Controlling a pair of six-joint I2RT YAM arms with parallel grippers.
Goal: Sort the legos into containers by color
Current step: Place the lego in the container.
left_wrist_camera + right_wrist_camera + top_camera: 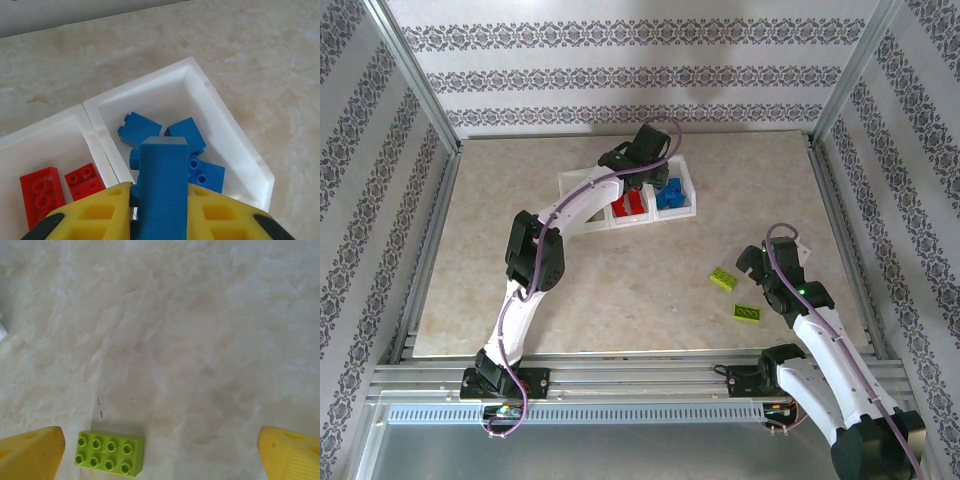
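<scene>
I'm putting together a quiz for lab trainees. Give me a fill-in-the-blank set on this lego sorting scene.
1. The brick held by the left gripper is ___ in colour.
2. The right gripper is ___, holding nothing.
3. On the table lie ___ lime green bricks.
4. The middle bin holds ___ bricks.

Missing words: blue; open; two; red.

leftmost container [567, 183] mostly hidden under left arm [585, 200], held blue lego [162, 195] cut off below
</scene>
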